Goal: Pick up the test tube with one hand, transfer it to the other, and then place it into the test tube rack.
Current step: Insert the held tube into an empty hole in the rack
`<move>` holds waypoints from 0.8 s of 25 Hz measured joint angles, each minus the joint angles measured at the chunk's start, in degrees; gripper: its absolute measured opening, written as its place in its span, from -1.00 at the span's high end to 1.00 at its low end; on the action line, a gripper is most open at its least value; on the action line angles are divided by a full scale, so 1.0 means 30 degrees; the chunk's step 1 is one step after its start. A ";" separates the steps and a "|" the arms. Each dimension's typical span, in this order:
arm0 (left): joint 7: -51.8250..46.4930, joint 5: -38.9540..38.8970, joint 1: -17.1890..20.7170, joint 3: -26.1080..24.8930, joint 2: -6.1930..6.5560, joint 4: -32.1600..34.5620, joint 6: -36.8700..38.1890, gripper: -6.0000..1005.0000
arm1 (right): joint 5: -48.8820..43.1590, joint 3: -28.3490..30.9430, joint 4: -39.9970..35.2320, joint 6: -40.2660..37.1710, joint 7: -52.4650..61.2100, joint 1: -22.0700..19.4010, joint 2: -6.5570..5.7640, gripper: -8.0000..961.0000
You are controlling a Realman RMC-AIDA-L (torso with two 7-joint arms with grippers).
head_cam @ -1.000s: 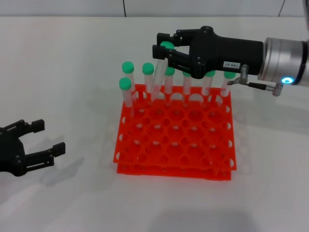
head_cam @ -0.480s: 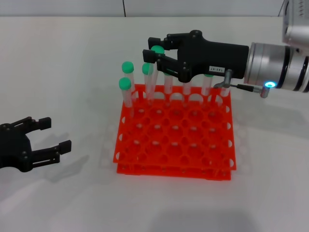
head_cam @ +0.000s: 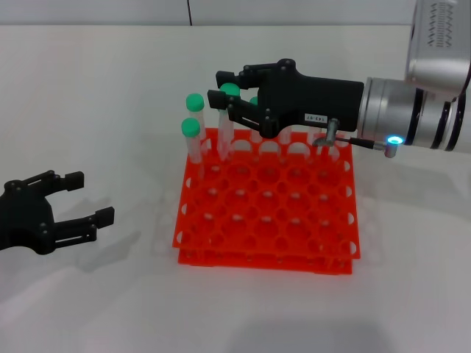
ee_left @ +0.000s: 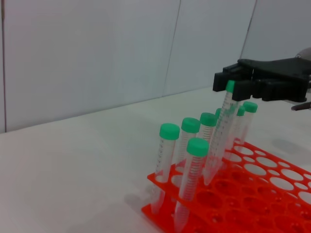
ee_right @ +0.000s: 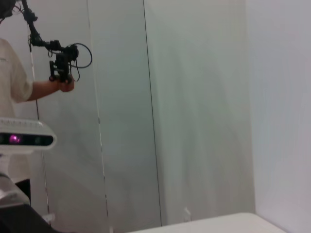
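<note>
We have the right hand clamped on the test tube just under its cap, above the far-left holes of the test tube rack. It looks light, stiff and slick, so we'd grip high near the cap. Left hand hovers open above the bench.

The right gripper has carried the tube toward 9 o'clock; the left gripper edged toward 3 o'clock.
</note>
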 joint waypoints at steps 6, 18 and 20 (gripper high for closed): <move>0.0000 -0.0071 -0.0106 0.0001 -0.0002 -0.0052 -0.0013 -0.72 | 0.0029 -0.0335 -0.0035 0.0496 -0.0237 0.0016 0.0000 0.35; 0.0017 -0.0021 -0.0478 0.0012 -0.0001 -0.0276 -0.0014 -0.72 | 0.0056 -0.0863 -0.0043 0.1386 -0.0206 0.0033 0.0001 0.34; 0.0029 -0.0018 -0.0507 0.0012 -0.0001 -0.0287 -0.0014 -0.72 | 0.0067 -0.0953 -0.0048 0.1455 -0.0185 0.0014 0.0001 0.34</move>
